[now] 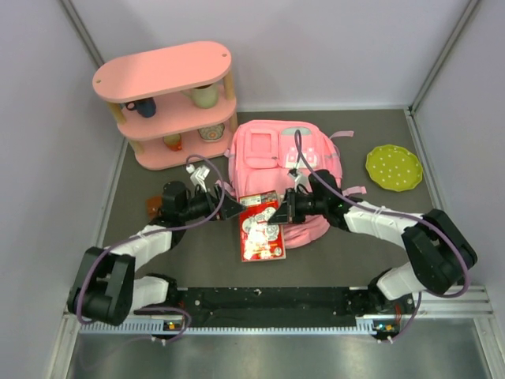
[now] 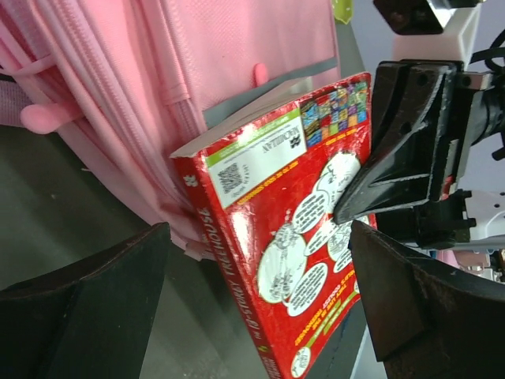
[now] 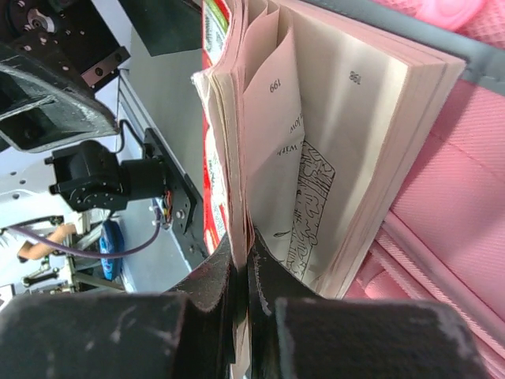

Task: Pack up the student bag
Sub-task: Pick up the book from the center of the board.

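Student bag (image 1: 260,150) lies flat mid-table, beside pink shelf (image 1: 162,71). Red book (image 1: 262,229) rests against its near edge, prob. for feeding inside. R gripper (image 1: 278,213) pinches cover + some pages; L gripper (image 1: 235,208) spread wide by the spine, likely to steady it.

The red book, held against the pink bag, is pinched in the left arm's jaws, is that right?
No, only the arm is wrong. It is the right gripper whose jaws are shut on the red book, as the right wrist view shows. The left gripper is open beside it. The book is against the student bag.
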